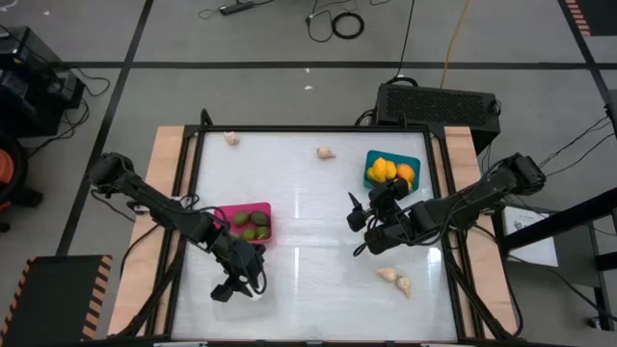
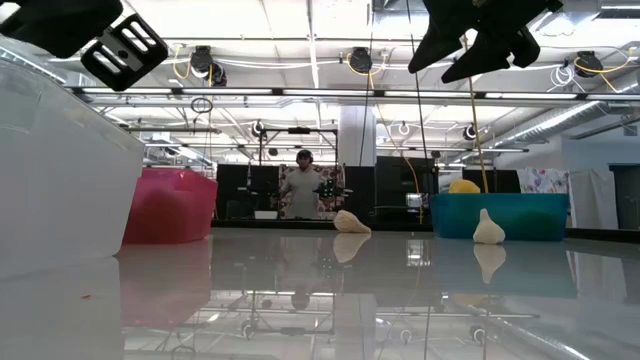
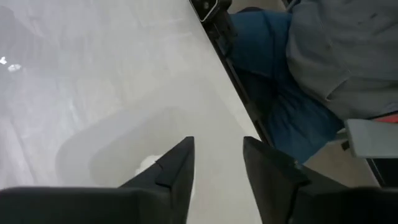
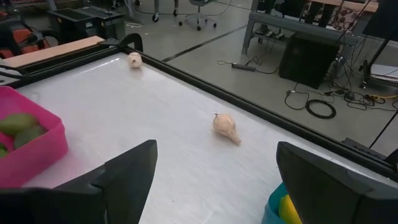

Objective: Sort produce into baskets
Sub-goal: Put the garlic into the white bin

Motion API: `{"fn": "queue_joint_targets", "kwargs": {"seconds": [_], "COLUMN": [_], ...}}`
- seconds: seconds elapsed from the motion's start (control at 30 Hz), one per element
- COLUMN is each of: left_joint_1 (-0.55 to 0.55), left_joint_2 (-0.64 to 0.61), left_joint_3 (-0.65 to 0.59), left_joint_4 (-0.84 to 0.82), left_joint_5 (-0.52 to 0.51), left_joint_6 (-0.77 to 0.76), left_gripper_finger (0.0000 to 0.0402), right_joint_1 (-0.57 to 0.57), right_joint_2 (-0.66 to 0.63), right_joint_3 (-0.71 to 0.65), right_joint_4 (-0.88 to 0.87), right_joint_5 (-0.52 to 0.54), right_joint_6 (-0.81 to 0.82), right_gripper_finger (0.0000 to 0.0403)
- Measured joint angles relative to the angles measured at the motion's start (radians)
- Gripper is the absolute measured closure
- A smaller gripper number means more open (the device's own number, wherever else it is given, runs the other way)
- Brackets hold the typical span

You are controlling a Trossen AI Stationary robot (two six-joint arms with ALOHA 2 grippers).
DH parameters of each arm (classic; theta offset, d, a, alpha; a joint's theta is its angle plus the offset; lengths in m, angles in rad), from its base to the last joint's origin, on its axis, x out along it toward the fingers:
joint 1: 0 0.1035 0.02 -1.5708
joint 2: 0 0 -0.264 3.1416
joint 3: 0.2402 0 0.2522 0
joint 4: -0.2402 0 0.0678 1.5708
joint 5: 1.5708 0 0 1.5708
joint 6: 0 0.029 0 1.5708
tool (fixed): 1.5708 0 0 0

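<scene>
Near the front edge of the table (image 1: 308, 280), the left gripper (image 1: 236, 286) is hovering over the clear bin (image 3: 118, 149) with fingers partly apart, holding nothing (a pale bulb (image 3: 147, 164) is lying inside). Beside the teal bin (image 1: 371, 166) at the right edge, the right gripper (image 1: 359, 214) is hanging wide open and empty. Green fruits (image 1: 253, 225) are sitting in the pink bin (image 1: 249, 206).

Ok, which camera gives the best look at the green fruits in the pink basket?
The high view: it looks straight into the magenta pink plastic basket, showing the olive-green oval fruits. The right wrist view catches some at its edge; the low view shows only the wall.
</scene>
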Motion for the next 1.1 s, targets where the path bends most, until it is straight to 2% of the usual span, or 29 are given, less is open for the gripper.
{"fn": "queue_joint_targets", "kwargs": {"seconds": [0.13, 0.33, 0.4, 0.5, 0.57, 0.63, 0.8, 0.97, 1.1], "left_joint_1": [0.048, 0.177, 0.243, 0.369, 0.479, 0.611, 0.973, 1.331, 1.535], "left_joint_2": [-0.015, -0.086, -0.120, -0.171, -0.191, -0.205, -0.175, -0.067, 0.062], "left_joint_3": [0.009, 0.034, 0.042, 0.043, 0.043, 0.043, 0.043, 0.043, 0.067], "left_joint_4": [-0.072, -0.196, -0.252, -0.300, -0.311, -0.314, -0.356, -0.339, -0.332], "left_joint_5": [0.025, -0.037, -0.096, -0.278, -0.400, -0.449, -0.390, -0.406, -0.407], "left_joint_6": [0.047, 0.172, 0.240, 0.306, 0.343, 0.374, 0.446, 0.238, 0.122], "left_gripper_finger": [0.0238, 0.0236, 0.0236, 0.0236, 0.0236, 0.0236, 0.0236, 0.0236, 0.0236], "right_joint_1": [0.000, 0.000, 0.000, 0.000, 0.000, 0.000, 0.000, -0.003, -0.014], "right_joint_2": [0.000, 0.000, 0.000, 0.000, 0.000, 0.000, 0.000, 0.010, 0.029], "right_joint_3": [0.000, 0.000, 0.000, 0.000, 0.000, 0.000, 0.000, 0.000, 0.000], "right_joint_4": [0.002, 0.003, 0.003, 0.003, 0.003, 0.002, 0.000, -0.001, -0.001], "right_joint_5": [0.000, 0.000, 0.000, 0.000, 0.000, 0.001, 0.001, 0.005, 0.009], "right_joint_6": [0.001, 0.008, 0.008, 0.008, 0.006, -0.003, -0.015, -0.042, -0.050], "right_gripper_finger": [0.0081, 0.0081, 0.0080, 0.0080, 0.0080, 0.0080, 0.0080, 0.0080, 0.0080]}}
